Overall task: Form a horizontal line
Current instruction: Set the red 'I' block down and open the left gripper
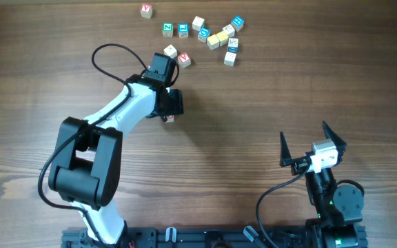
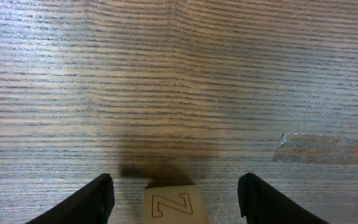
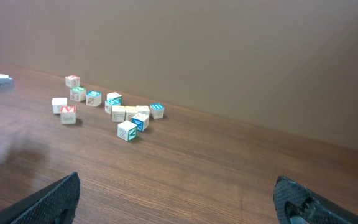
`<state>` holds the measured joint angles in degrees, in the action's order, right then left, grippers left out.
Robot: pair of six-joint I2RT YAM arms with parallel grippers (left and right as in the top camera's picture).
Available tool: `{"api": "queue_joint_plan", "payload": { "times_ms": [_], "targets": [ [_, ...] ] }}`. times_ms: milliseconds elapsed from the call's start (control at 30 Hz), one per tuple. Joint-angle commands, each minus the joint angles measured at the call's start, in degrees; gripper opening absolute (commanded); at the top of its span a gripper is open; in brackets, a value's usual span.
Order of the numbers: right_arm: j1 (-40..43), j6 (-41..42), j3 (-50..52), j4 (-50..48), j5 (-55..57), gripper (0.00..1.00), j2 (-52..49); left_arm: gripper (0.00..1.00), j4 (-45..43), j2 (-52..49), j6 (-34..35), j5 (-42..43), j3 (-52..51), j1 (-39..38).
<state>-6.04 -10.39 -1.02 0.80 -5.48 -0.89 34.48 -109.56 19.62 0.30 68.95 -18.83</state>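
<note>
— Wooden table [image 1: 267, 89] is filling the whole overhead view. Where are the pieces sitting?

— Nothing is lining up yet. The loose cubes [image 1: 212, 38] are huddling at twelve o'clock, and one Z cube [image 2: 171, 205] is lying alone, a little toward nine o'clock from the middle.

— And the claws?

— The left gripper [image 2: 175, 180] is standing spread around that Z cube with gaps on both sides (nothing pinched). The right gripper [image 1: 303, 132] is idling wide apart at three o'clock.

— How is it going to handle?

— I'm judging it light, rigid and smooth, likely skidding if nudged. I'm suggesting pinching two opposite flat faces, low down.
</note>
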Motion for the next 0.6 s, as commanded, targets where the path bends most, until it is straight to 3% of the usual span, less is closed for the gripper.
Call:
{"api": "queue_joint_plan", "payload": {
  "times_ms": [0, 100, 167, 267, 333, 367, 433, 500, 567],
  "targets": [
    [0.35, -0.11, 0.28, -0.15, 0.74, 1.00, 0.46, 0.36, 0.00, -0.17, -0.26, 0.50, -0.50, -0.46],
    [0.35, -0.11, 0.28, -0.15, 0.74, 1.00, 0.46, 0.20, 0.46, -0.17, -0.28, 0.50, -0.50, -0.46],
    [0.35, -0.11, 0.28, -0.15, 0.74, 1.00, 0.46, 0.20, 0.68, -0.17, -0.28, 0.50, -0.50, -0.46],
    [0.35, -0.11, 0.28, -0.15, 0.74, 1.00, 0.46, 0.27, -0.04, -0.17, -0.28, 0.48, -0.50, -0.46],
    [0.35, -0.11, 0.28, -0.15, 0.74, 1.00, 0.46, 0.60, -0.24, -0.17, -0.28, 0.48, -0.50, -0.46],
    [0.35, -0.11, 0.28, -0.15, 0.74, 1.00, 0.46, 0.63, -0.26, -0.17, -0.33, 0.42, -0.48, -0.46],
    [0.33, -0.11, 0.28, -0.15, 0.74, 1.00, 0.46, 0.63, -0.11, -0.15, -0.37, -6.10, 1.77, -0.04],
    [0.35, -0.11, 0.28, -0.15, 0.74, 1.00, 0.46, 0.62, 4.22, -0.15, -1.42, -7.04, 8.33, 0.94],
    [0.35, -0.11, 0.28, -0.15, 0.74, 1.00, 0.46, 0.50, 10.51, -0.15, -2.91, -6.80, 19.80, 2.23]
  ]
}}
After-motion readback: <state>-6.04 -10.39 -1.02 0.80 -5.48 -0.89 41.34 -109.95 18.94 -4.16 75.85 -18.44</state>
